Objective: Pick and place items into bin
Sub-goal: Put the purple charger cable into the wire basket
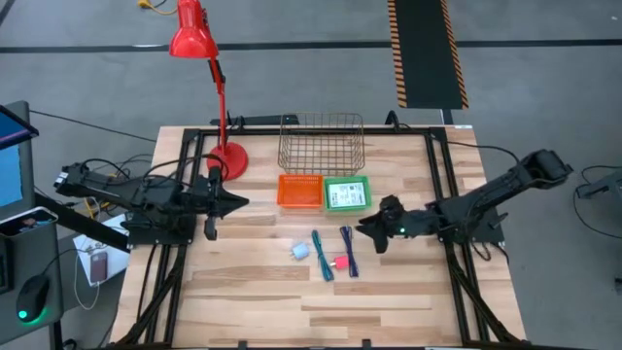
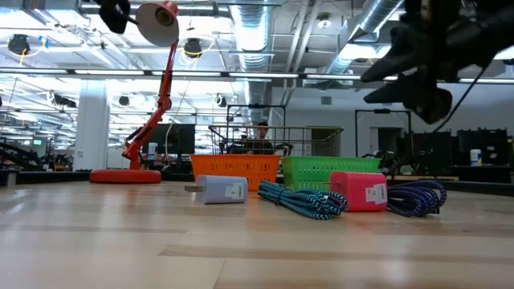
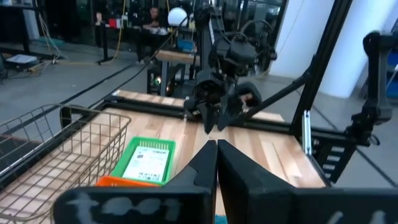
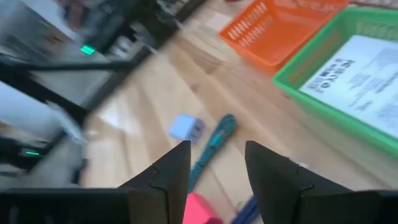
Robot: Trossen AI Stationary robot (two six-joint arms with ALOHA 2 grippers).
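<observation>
Several small items lie on the table's near middle: a pale blue plug-like lump (image 1: pixel 300 251), a teal braided cord (image 1: pixel 322 255), a dark blue braided cord (image 1: pixel 348 251) and a pink block (image 1: pixel 341 262). In the right wrist view the lump (image 4: pixel 186 127), teal cord (image 4: pixel 214 144) and pink block (image 4: pixel 200 210) lie below my fingers. A white printed card (image 1: pixel 346 194) lies in the green bin (image 1: pixel 347 182). No black marker shows. My right gripper (image 1: pixel 362 229) (image 4: pixel 217 152) is open and hovers just right of the items. My left gripper (image 1: pixel 243 201) (image 3: pixel 216 149) is shut and waits left of the orange bin (image 1: pixel 300 192).
A wire basket (image 1: pixel 322 143) stands behind the orange and green bins. A red desk lamp (image 1: pixel 212 87) has its base (image 1: pixel 227 158) on the far left of the table. Black frame rails run along both sides. Bare wood lies toward the near edge.
</observation>
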